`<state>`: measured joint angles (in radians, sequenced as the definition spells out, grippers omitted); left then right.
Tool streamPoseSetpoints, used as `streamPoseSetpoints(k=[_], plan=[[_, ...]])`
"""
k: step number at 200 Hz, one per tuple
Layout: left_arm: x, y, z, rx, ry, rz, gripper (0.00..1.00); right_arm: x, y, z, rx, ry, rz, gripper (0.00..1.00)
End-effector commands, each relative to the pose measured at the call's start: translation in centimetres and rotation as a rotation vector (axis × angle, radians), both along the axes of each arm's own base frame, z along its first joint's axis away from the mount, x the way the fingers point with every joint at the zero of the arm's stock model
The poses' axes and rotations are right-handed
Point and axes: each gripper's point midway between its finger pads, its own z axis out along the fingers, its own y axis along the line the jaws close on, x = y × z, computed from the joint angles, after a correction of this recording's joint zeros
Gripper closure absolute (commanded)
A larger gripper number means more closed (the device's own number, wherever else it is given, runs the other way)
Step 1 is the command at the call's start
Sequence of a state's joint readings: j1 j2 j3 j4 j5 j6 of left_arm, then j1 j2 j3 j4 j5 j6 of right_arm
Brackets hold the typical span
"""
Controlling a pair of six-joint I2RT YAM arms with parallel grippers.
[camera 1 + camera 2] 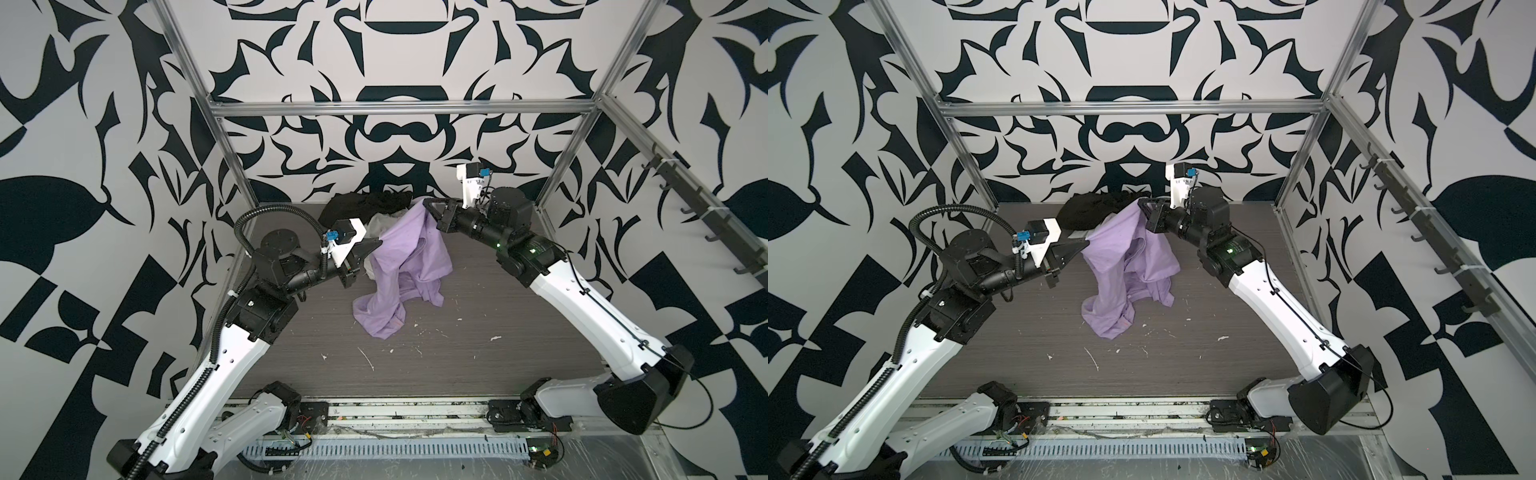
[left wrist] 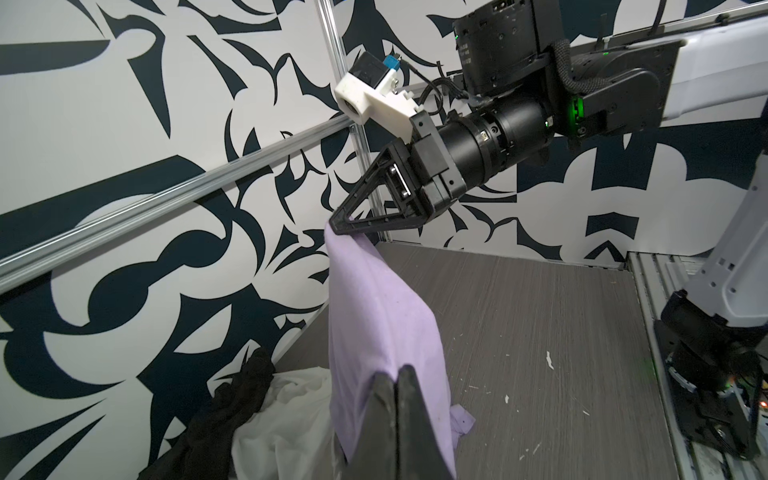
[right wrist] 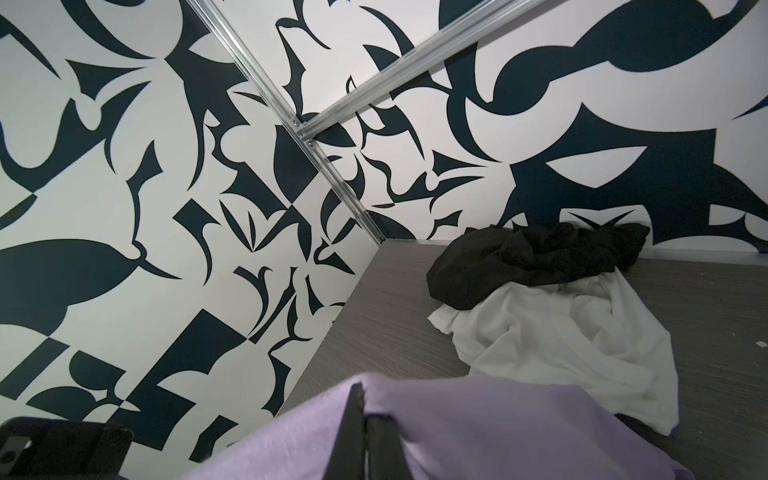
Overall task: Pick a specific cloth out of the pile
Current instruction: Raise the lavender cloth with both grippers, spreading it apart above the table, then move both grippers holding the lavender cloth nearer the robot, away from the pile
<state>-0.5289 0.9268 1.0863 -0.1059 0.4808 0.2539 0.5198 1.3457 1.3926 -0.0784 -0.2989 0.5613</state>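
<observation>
The lavender cloth point(image 1: 407, 257) point(image 1: 1125, 257) hangs stretched between my two grippers, and its lower folds rest on the grey table point(image 1: 457, 353). My left gripper point(image 1: 380, 240) point(image 2: 397, 370) is shut on the cloth's left upper edge. My right gripper point(image 1: 424, 201) point(image 3: 361, 399) is shut on its right upper corner, about level and further back. The cloth point(image 2: 374, 316) runs taut up to the right gripper point(image 2: 332, 220) in the left wrist view. Behind it lies the pile: a black cloth point(image 3: 532, 257) partly on top of a white cloth point(image 3: 561, 332), against the back wall.
Aluminium frame posts point(image 1: 232, 153) stand at the table's back corners, and patterned walls close in the back and sides. Small white scraps point(image 1: 368, 357) dot the table's front half. A rail of dark hooks point(image 1: 706, 216) runs along the right side.
</observation>
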Motion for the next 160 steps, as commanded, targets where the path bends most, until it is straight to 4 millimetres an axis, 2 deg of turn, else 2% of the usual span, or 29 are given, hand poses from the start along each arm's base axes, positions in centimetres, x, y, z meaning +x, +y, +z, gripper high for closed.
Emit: streamPoseSetpoints(k=[1,70,160], plan=[[-1.2,0.8,-0.1,0.0,0.007,0.011,1.0,-0.5,-1.2,1.8,-0.008,-0.1,-0.031,1.0],[-1.6,1.3,-1.1,0.023,0.063,0.026,1.0,-1.7,-1.7,-0.4,-0.095,-0.094,-0.012,1.0],[-1.8,1.5,-1.4,0.038,0.099,0.034,1.0,-3.7,-2.4,-0.8,-0.184,-0.128,0.03,1.0]])
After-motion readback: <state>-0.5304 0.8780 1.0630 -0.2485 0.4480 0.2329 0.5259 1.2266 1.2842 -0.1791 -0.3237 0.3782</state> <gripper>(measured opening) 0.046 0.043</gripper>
